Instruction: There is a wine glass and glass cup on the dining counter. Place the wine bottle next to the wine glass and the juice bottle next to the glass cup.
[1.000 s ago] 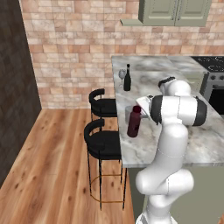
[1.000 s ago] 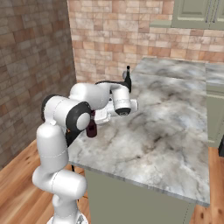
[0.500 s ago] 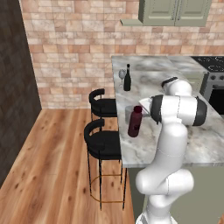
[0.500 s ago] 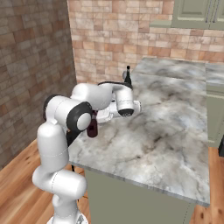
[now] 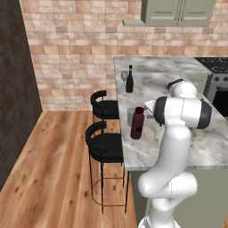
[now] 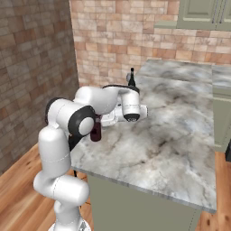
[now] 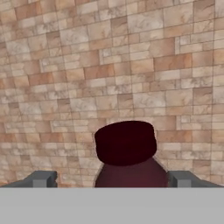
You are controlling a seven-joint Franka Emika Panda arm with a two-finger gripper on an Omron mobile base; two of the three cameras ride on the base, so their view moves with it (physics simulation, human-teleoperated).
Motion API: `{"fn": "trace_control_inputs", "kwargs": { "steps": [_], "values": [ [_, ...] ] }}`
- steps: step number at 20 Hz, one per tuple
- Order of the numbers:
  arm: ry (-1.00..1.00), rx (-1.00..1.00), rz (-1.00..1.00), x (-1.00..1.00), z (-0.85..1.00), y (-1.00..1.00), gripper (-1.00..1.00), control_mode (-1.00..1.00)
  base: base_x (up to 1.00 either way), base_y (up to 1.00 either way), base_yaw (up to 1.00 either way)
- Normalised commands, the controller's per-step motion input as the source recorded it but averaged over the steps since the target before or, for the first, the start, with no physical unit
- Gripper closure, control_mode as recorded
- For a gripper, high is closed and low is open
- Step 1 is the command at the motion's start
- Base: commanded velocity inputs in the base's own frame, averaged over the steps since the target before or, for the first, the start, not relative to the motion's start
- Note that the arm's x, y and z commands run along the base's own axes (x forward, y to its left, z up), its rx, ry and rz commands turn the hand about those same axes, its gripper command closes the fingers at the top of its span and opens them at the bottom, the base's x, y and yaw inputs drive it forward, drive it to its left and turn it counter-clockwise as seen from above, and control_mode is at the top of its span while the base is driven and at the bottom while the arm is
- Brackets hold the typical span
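While spread wide, tool (image 7: 112, 179) flanks juice bottle (image 7: 126, 153), cap between its fingertips, ungripped

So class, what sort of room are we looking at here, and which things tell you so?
Most likely a home kitchen with a bar-style dining counter: black-seated bar stools stand along its marble edge, a stove sits at the far end, and green wall cabinets hang on the brick wall.
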Motion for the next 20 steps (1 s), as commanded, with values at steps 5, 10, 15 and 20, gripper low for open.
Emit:
{"fn": "trace_control_inputs", "kwargs": {
  "steps": [5,10,15,20],
  "values": [
    [0.0,0.0,-0.01,-0.06,0.01,-0.09,-1.0,-1.0,0.0,0.0,0.0],
    [0.0,0.0,-0.02,-0.03,0.06,-0.1,-1.0,-1.0,0.0,0.0,0.0],
    [0.0,0.0,-0.07,-0.26,0.23,-0.19,-1.0,-1.0,0.0,0.0,0.0],
    [0.0,-0.02,-0.12,-0.36,0.23,-0.14,-1.0,-1.0,0.0,0.0,0.0]
  ]
}}
